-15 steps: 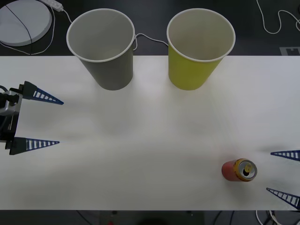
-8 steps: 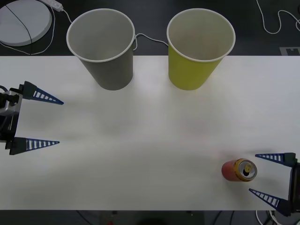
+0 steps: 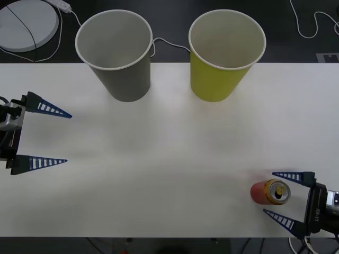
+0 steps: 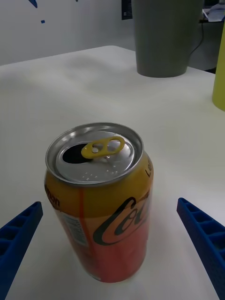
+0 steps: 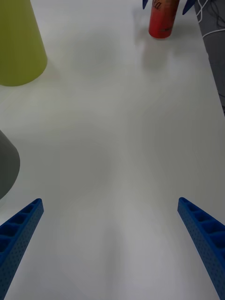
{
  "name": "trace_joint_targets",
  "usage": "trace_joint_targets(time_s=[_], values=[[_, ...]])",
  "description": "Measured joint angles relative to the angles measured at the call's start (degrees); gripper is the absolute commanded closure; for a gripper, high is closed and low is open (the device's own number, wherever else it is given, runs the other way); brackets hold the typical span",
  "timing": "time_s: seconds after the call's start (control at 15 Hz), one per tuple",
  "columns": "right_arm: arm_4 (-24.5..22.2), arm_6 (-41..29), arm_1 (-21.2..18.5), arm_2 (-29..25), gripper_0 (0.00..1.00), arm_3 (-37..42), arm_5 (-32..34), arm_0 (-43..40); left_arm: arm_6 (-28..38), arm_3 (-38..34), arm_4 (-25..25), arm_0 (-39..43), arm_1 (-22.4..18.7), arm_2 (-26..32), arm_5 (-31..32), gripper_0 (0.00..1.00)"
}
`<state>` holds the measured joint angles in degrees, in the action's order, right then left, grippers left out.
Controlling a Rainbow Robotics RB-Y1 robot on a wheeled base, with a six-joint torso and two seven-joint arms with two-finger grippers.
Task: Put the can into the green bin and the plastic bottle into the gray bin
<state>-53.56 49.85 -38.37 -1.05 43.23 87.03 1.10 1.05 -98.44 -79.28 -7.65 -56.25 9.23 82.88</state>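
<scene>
One can [image 3: 270, 192] stands between the spread fingers of the right gripper [image 3: 279, 197], two bins, gray [image 3: 114, 53] and green [image 3: 226, 53], are empty, and the left gripper [image 3: 60, 136] waits with fingers apart.

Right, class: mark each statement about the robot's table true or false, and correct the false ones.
1. The can stands upright on the table. True.
2. The right gripper is shut on the can. False: its fingers are open, one on each side of the can, not touching it.
3. The gray bin stands to the robot's left of the green bin. True.
4. The can already lies inside the green bin. False: it is on the table near the front edge, far from both bins.
5. The left gripper is open, over the table's left side. True.
</scene>
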Motion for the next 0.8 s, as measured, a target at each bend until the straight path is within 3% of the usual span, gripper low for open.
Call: trace_joint_targets(time_s=[0.53,0.6,0.67,0.73,0.8], values=[[-0.9,0.6,2.4,0.0,0.0,0.0,-0.2,0.5,0.0,0.0,0.0,0.0,0.0,0.0,0.0,0.0],[-0.9,0.8,2.6,0.0,0.22,0.0,-0.2,0.5,0.0,0.0,0.0,0.0,0.0,0.0,0.0,0.0],[-0.9,1.0,2.8,0.0,0.82,0.0,-0.2,0.6,0.0,0.0,0.0,0.0,0.0,0.0,0.0,0.0],[-0.9,1.2,3.0,0.0,1.0,0.0,-0.2,0.6,0.0,0.0,0.0,0.0,0.0,0.0,0.0,0.0],[-0.9,1.3,3.1,0.0,1.0,0.0,-0.2,0.7,0.0,0.0,0.0,0.0,0.0,0.0,0.0,0.0]])
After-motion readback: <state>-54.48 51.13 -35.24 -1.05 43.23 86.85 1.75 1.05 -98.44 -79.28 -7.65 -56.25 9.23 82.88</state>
